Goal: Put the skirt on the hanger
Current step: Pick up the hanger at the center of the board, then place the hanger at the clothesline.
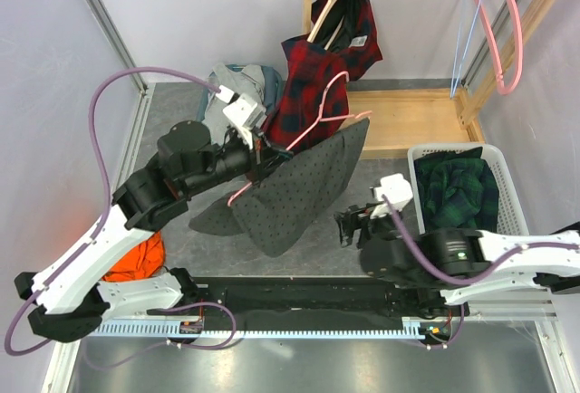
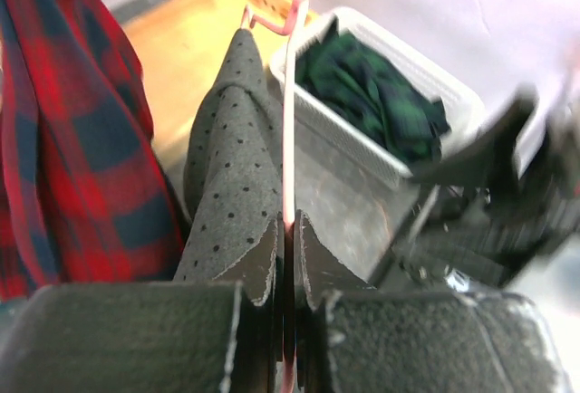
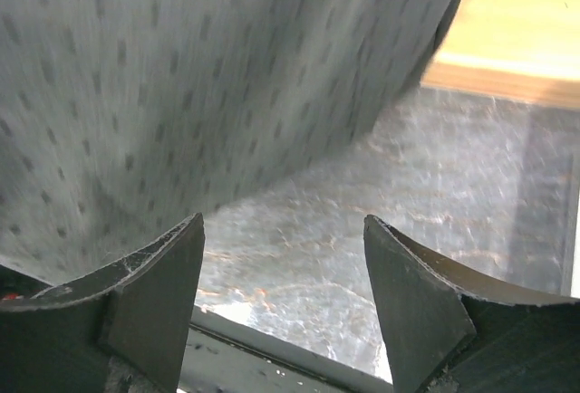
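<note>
Your left pincer [image 2: 288, 230] clamps the hanger [image 2: 288, 130]; the skirt [image 1: 299, 185] slants down away from the basket [image 1: 453, 148]; right pincer [image 3: 283, 228] gapes empty.

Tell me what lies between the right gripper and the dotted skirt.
Only bare table: the right wrist view shows nothing else between the open right gripper and the skirt hanging ahead.

The skirt [image 1: 299, 185] is seen in grey, scattered with small dark dots. The hanger [image 2: 289, 121] is coloured pink. A shirt [image 1: 308, 85] is checked in red and dark blue. A white basket [image 1: 450, 149] is filled with cloth [image 1: 464, 189] checked in dark green and navy. The table [image 1: 385, 180] is mottled grey, the rack [image 1: 408, 121] is pale wood, and a bundle [image 1: 136, 262] is coloured orange.
</note>
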